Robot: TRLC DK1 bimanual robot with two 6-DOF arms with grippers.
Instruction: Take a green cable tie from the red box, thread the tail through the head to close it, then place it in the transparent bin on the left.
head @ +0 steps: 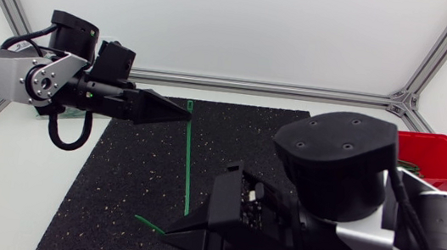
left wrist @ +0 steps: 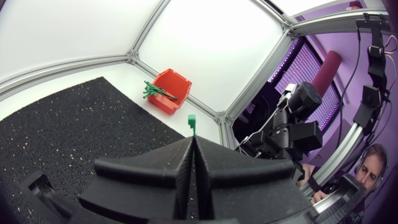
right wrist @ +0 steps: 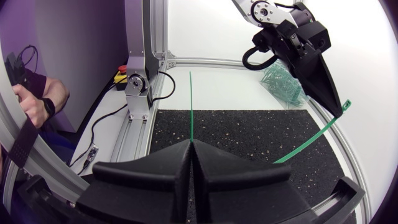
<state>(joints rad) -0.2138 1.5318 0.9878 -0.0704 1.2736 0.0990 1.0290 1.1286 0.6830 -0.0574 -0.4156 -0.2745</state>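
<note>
One black speckled mat (head: 127, 177) under the green cable tie (head: 188, 168)

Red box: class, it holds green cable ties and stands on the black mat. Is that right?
Wrong in one respect: the red box holds green cable ties, but it stands on the white table beyond the black mat, as the left wrist view shows.
</note>
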